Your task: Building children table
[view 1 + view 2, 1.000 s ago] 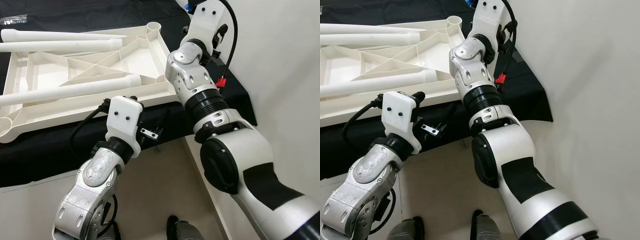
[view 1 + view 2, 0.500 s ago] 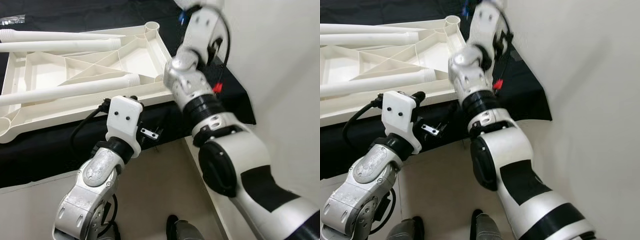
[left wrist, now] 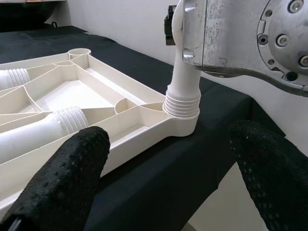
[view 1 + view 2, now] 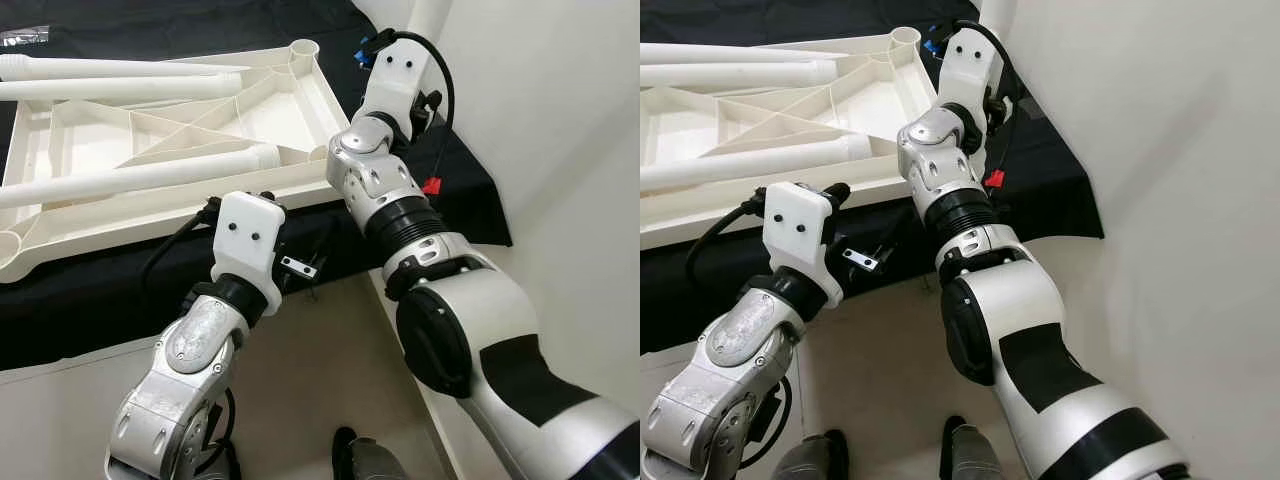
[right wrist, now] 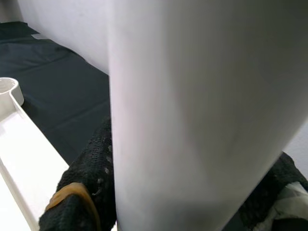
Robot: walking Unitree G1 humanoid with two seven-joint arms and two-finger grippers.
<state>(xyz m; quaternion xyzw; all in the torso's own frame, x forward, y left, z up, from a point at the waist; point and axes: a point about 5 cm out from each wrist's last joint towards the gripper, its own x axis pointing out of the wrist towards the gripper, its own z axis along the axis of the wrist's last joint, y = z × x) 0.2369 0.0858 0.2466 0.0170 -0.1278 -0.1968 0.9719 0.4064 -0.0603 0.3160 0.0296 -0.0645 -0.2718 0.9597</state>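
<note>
At the near right corner of the upturned tabletop point(image 4: 150, 150), my right gripper point(image 5: 159, 202) clamps one leg point(image 3: 183, 82) upright in its socket, my left gripper point(image 3: 168, 159) hangs open, and three legs point(image 4: 130, 180) lie loose, so I judge only one fitted.

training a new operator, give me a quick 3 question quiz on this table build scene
1. True or false: the right hand is shut on an upright leg.
2. Where does that leg's threaded end sit? A) corner socket of the tabletop B) on the black cloth C) on the floor
3. How many legs lie loose on the upturned tabletop?

Key: 1 true; 2 A; 3 three
</note>
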